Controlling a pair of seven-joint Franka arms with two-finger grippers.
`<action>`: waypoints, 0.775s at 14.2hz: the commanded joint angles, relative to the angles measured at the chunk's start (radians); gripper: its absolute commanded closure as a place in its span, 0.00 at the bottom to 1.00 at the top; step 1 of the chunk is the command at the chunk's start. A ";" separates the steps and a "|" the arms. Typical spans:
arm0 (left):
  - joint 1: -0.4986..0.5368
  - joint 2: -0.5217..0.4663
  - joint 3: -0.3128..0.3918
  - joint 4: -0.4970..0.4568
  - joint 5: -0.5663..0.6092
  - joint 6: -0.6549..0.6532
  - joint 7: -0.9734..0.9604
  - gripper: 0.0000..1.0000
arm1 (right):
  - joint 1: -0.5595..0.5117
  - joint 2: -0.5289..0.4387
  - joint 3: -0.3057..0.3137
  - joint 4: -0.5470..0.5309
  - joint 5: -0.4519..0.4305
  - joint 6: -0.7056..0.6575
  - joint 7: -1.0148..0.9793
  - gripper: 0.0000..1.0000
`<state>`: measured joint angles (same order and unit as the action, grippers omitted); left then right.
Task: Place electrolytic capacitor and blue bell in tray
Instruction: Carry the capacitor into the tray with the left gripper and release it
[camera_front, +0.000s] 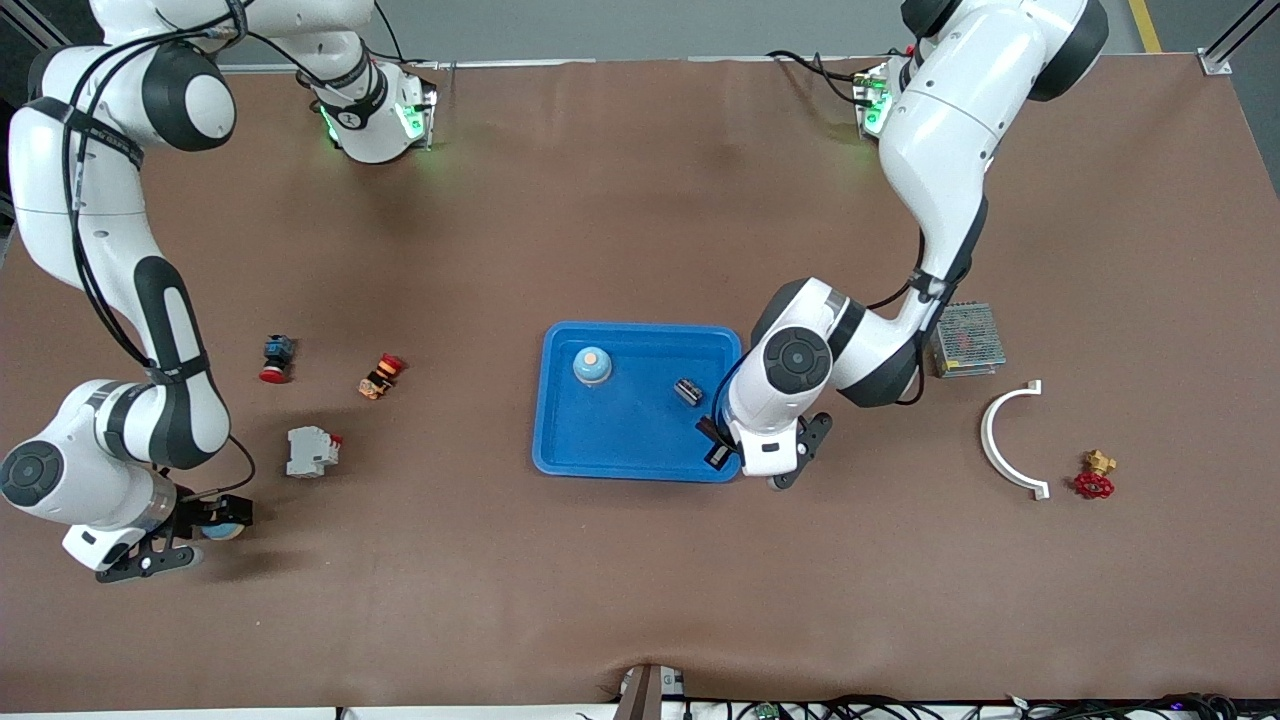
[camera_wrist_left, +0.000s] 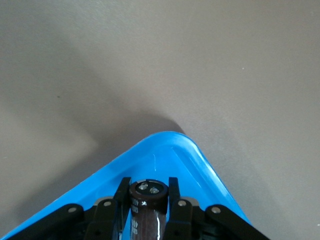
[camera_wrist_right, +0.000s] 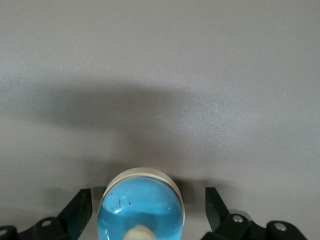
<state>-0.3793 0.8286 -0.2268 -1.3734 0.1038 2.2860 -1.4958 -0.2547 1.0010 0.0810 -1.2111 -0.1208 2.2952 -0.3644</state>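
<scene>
Left pincer (camera_wrist_left: 150, 192): mine, clamped on the electrolytic capacitor (camera_wrist_left: 148, 207), over the tray's corner nearest the front camera at the left arm's end.
Right pincer (camera_wrist_right: 149, 206): mine, jaws wide, straddling a blue bell (camera_wrist_right: 140, 210) without touching it, at the worktop's (camera_front: 620, 200) right-arm end.
Tray (camera_front: 620, 440): blue, mid-worktop; it holds a second blue bell (camera_front: 592, 365) and a small dark part (camera_front: 688, 391).

Even, bright overhead light casts soft shadows under both arms; wrist views blur close up, with glare on the blue bell (camera_wrist_right: 139, 207).
</scene>
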 joint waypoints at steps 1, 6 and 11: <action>-0.036 0.033 0.032 0.027 0.011 0.039 -0.001 1.00 | -0.021 0.004 0.022 0.004 -0.023 0.006 -0.008 0.16; -0.081 0.058 0.072 0.025 0.010 0.069 -0.009 1.00 | -0.021 0.004 0.022 0.004 -0.026 0.003 -0.033 0.94; -0.090 0.058 0.078 0.025 0.011 0.076 -0.004 0.54 | -0.005 -0.019 0.025 0.015 -0.016 -0.067 -0.011 1.00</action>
<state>-0.4534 0.8787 -0.1667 -1.3710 0.1046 2.3563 -1.4956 -0.2548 0.9995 0.0856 -1.2070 -0.1218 2.2829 -0.3818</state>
